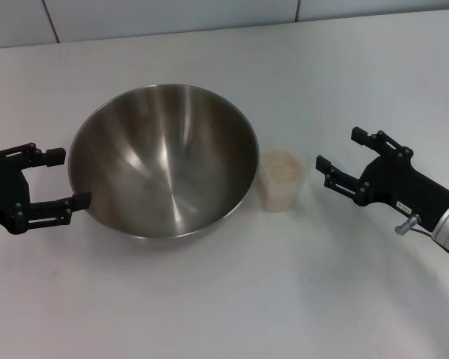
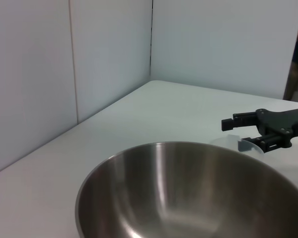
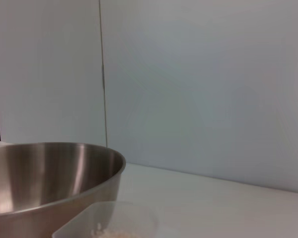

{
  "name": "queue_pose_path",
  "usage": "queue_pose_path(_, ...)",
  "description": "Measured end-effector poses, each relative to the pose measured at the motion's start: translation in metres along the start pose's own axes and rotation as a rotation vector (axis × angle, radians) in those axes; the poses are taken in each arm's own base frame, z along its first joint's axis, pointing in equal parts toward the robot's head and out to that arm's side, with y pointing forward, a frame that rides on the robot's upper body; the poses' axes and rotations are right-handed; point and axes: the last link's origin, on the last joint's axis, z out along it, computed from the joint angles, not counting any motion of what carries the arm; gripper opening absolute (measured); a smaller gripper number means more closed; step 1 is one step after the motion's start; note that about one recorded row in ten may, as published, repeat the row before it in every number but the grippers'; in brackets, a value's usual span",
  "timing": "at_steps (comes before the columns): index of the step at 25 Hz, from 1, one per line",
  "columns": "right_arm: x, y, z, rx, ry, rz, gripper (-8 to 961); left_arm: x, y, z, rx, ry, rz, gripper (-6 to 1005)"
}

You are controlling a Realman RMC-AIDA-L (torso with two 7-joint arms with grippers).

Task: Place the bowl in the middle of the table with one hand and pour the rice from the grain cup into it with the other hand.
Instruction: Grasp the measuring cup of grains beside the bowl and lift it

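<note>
The bowl point(image 1: 163, 159) sits mid-table point(image 1: 232, 299), the grain cup point(image 1: 282, 179) of rice point(image 1: 282, 166) just beside its right rim; the left gripper point(image 1: 61, 178) stands at the bowl's left edge, jaws wide, gripping nothing; the right gripper point(image 1: 339, 160) waits right of the cup, apart from it, jaws wide and bare; open white tabletop lies in front of the bowl and behind it.

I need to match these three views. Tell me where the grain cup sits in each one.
Head view: the grain cup stands right of centre, against the bowl.
Left wrist view: only its clear rim shows beyond the bowl's far edge, by the right gripper.
Right wrist view: bottom edge, below the bowl.
Shared landmark: the bowl.
</note>
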Motion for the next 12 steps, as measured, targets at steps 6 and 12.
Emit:
queue_pose_path(6, 0.000, 0.001, 0.008, -0.017, 0.022, -0.009, 709, 0.000, -0.001, 0.000, -0.001, -0.003, 0.003, 815)
queue_pose_path(12, 0.001, 0.001, 0.015, -0.024, 0.049, -0.015, 705, 0.001, -0.001, 0.000, -0.005, -0.007, 0.004, 815)
